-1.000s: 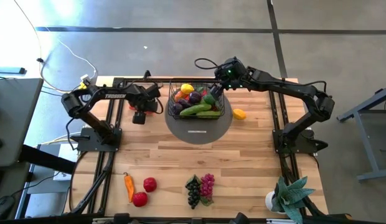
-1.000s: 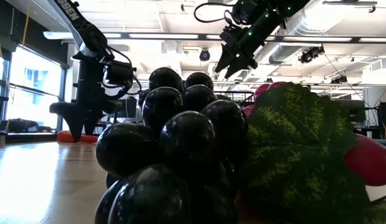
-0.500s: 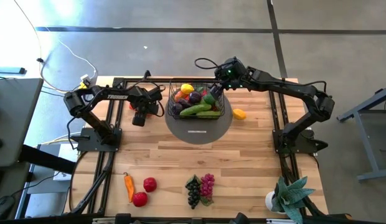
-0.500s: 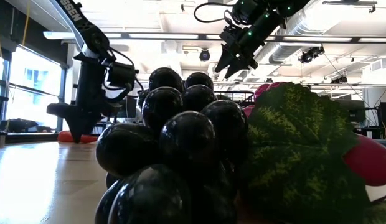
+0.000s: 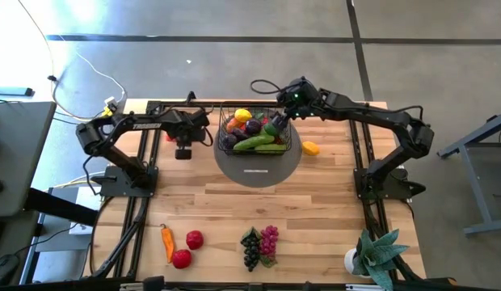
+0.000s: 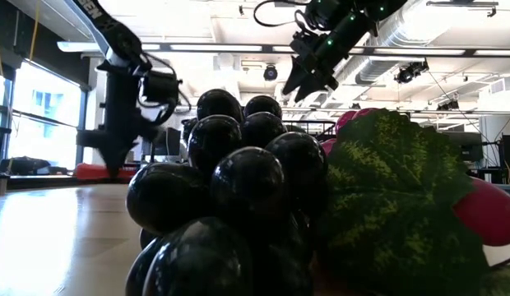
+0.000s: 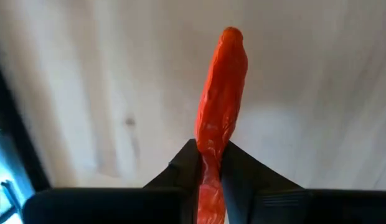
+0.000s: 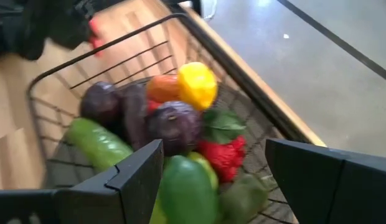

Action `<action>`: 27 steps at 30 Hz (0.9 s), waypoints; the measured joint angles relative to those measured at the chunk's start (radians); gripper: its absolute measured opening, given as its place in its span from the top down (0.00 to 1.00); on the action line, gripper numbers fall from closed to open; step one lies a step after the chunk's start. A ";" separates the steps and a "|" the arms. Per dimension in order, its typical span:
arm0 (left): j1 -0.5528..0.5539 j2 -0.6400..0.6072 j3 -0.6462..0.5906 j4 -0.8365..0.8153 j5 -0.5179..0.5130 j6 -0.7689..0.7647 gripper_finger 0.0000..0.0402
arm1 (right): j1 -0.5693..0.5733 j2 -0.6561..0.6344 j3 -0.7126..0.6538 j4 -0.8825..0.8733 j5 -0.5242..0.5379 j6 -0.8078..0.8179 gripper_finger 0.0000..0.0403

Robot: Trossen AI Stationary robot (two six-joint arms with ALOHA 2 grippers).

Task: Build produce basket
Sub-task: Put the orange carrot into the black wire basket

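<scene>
The black wire basket (image 5: pixel 253 132) is seen at the far middle of the wooden bench (image 5: pixel 315 202), standing on a grey round disc (image 5: pixel 258 168). It is filled with produce: a yellow lemon (image 8: pixel 197 84), purple pieces (image 8: pixel 174 124), a green cucumber (image 8: pixel 98 143), a red berry-like piece (image 8: pixel 223 154) and other green items.

The right tool (image 5: pixel 276 120) is held above the basket's right end; in the right wrist view its fingers (image 8: pixel 138 177) are spread wide apart, with nothing between them.

The left tool (image 5: pixel 183 150) is placed just left of the basket, over the bench. In the left wrist view a long red-orange pepper (image 7: pixel 220 118) is clamped between the closed fingers (image 7: pixel 243 171) and sticks out ahead of them.

A small orange-yellow piece (image 5: pixel 311 148) lies on the bench just right of the basket. Near the front edge, an orange pepper (image 5: pixel 167 241), two red tomatoes (image 5: pixel 188 249), dark grapes (image 5: pixel 250 249) and purple grapes (image 5: pixel 269 240) are laid out. A potted green plant (image 5: pixel 378 257) stands at the front right corner.

White lettering is printed on the disc and on the left arm, where it reads "TROSSEN"; that on the disc cannot be read.
</scene>
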 joint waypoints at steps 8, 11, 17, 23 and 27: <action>-0.007 -0.136 0.110 -0.002 -0.043 -0.093 0.93 | 0.057 0.000 0.000 -0.001 0.007 0.017 0.34; -0.010 -0.184 0.167 -0.003 -0.049 -0.102 0.92 | 0.066 0.000 0.000 -0.001 0.023 0.044 0.34; -0.036 -0.230 0.296 -0.001 -0.041 -0.153 0.93 | 0.068 0.000 0.000 -0.002 0.026 0.113 0.34; -0.093 -0.230 0.386 0.068 0.012 -0.185 0.92 | 0.070 0.000 0.000 -0.008 0.026 0.206 0.34; -0.141 -0.230 0.398 0.148 0.051 -0.226 0.93 | 0.078 0.000 0.000 -0.032 0.025 0.241 0.34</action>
